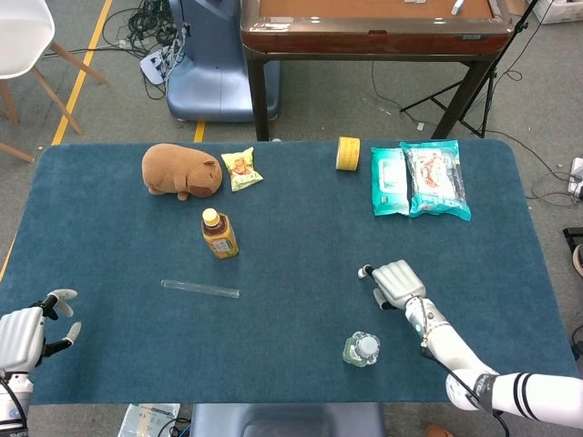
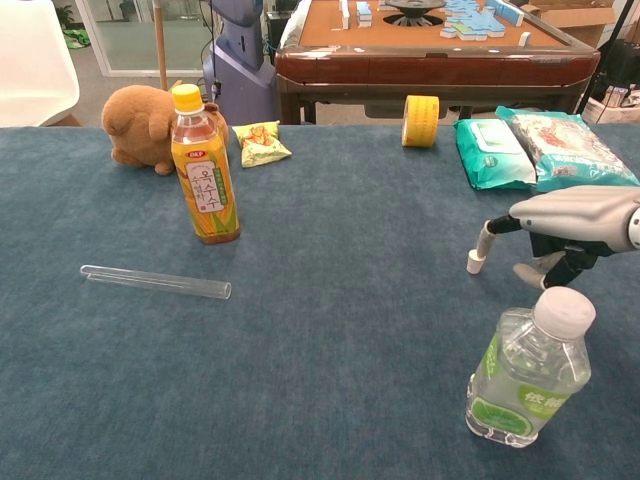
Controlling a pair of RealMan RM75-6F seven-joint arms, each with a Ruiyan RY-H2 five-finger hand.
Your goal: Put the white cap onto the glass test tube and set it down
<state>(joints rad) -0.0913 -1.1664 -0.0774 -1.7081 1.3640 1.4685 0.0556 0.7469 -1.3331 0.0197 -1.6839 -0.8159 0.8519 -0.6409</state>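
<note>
Nearby, the right hand (image 2: 565, 228) reaches one fingertip onto the white cap (image 2: 475, 264) on the cloth, not yet pinching it, likely tipping it upright. Farther left, the glass test tube (image 2: 155, 282) lies flat, untouched; the left hand (image 1: 27, 333) waits spread.

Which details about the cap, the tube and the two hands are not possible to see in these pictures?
- White cap: chest view shows a fingertip of the right hand at it; grip or mere touch is unclear. In head view the fingers hide it.
- Left hand: cut off by the head view's edge, absent from chest view.
- Glass test tube: its open end is too small to identify.
</note>
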